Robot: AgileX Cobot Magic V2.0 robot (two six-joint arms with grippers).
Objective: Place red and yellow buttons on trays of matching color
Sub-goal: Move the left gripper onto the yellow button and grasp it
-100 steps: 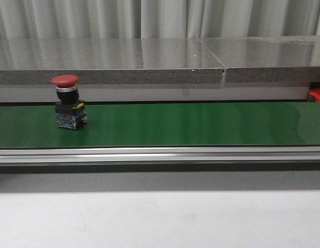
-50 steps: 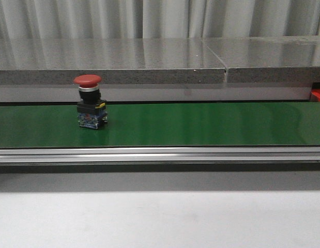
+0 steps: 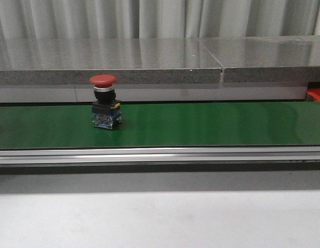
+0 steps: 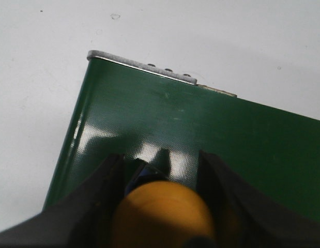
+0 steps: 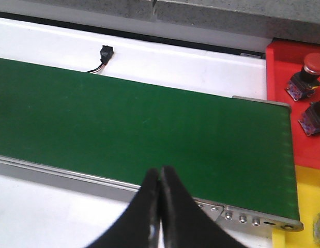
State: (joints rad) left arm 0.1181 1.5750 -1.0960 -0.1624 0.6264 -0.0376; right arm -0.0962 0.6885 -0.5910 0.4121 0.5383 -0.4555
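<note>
Front view: mushroom-capped red button point(image 3: 105, 107) upright on glossy green belt point(image 3: 211, 124); left fingers point(image 4: 105, 196) pinching domed yellow button point(image 4: 162, 214), right fingers point(image 5: 167, 206) pressed together.

Left gripper point(image 4: 162, 199) with black fingers point(image 4: 105, 194) clamped on a round yellow button point(image 4: 162, 212), right gripper point(image 5: 160, 178) fingers pressed together, holding nothing

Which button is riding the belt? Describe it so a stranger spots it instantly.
Find the long green belt crossing the front view. On its left part stands one button, upright on a black and blue base. Its wide red mushroom cap marks it; nothing else sits on the belt there.
</note>
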